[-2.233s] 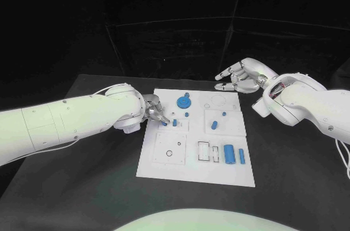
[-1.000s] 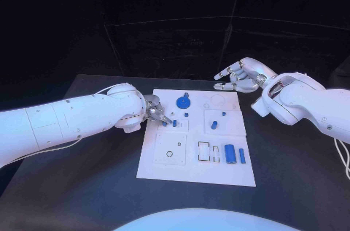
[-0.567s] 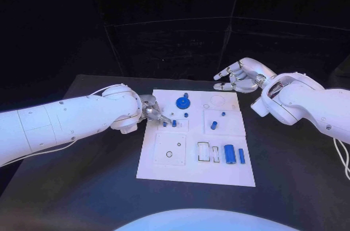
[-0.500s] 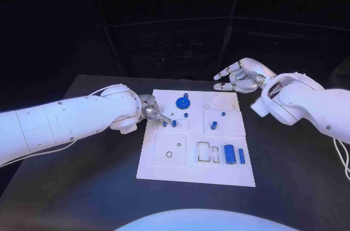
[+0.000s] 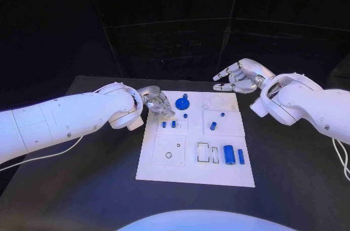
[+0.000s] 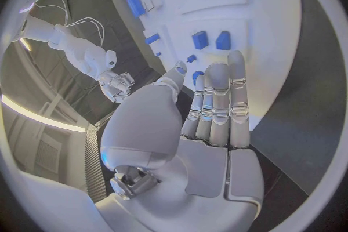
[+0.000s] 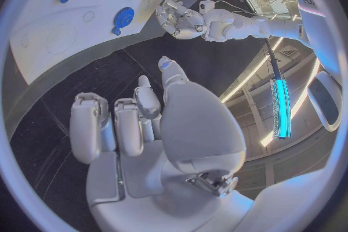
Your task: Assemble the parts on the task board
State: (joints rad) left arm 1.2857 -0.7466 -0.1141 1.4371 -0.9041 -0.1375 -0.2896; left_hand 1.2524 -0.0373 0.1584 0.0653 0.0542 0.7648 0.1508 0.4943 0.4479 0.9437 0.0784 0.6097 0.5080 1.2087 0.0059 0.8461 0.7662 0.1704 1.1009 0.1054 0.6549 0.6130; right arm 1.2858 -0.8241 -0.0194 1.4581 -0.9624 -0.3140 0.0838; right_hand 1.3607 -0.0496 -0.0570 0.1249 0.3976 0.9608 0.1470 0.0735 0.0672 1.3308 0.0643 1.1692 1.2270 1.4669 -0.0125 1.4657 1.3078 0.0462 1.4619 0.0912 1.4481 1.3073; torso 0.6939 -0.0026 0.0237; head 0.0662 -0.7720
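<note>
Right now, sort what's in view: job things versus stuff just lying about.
Job:
task board
blue gear
two small blue pegs
blue cylinder
blue bar
left hand, empty, over the board's far left corner

Lying about:
black table

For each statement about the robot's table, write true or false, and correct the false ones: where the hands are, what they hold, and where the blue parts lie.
1. The left hand holds a blue part. False: its fingers are straight and hold nothing.
2. The right hand is off the task board, past its far edge. True.
3. The round blue gear lies at the far end of the board. True.
4. The big blue cylinder stands upright in a socket. False: it lies flat on the board's near right part.
5. Two small blue parts sit side by side near the left hand. True.
</note>
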